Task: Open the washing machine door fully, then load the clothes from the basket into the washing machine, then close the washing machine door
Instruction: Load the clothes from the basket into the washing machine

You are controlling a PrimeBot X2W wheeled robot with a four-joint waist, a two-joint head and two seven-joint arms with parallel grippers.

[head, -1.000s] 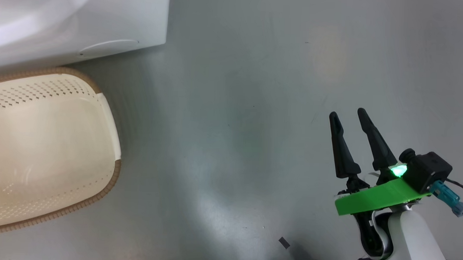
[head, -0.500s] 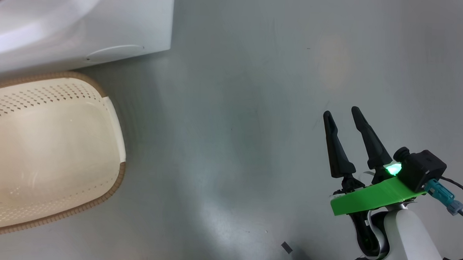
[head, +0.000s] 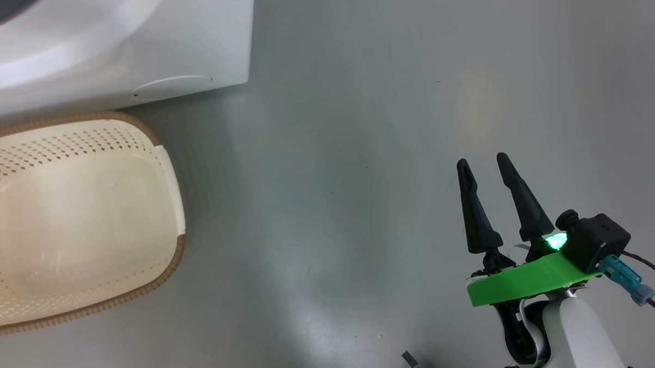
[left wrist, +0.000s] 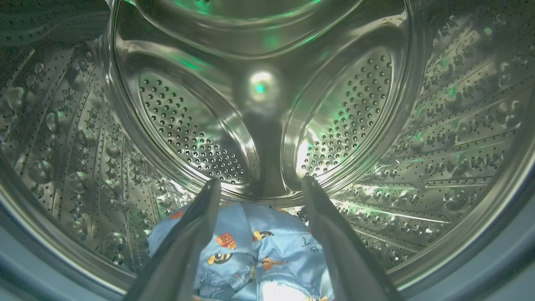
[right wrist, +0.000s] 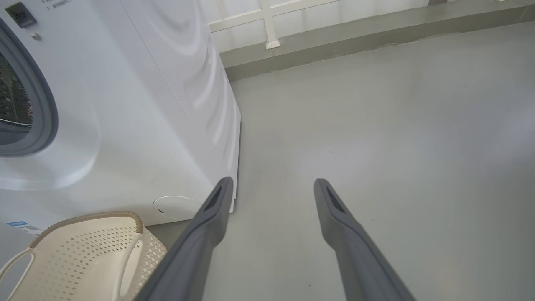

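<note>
In the drum [left wrist: 259,88] of the washing machine [head: 191,32], the light blue, cartoon-printed clothes [left wrist: 255,251] are heaped at six o'clock from the left gripper [left wrist: 260,180], whose fingers are spread with nothing pinched. The basket [head: 164,271] is seen bare, and the right gripper [head: 482,160], likewise spread, is held well apart at four o'clock from the machine. The left arm is judged the nearer.

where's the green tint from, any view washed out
Head view: a green lamp glows by the right gripper; the basket looks washed out inside. Left wrist view: green glints on the steel drum; the clothes bleach white at the bottom. Right wrist view: soft, even light.
</note>
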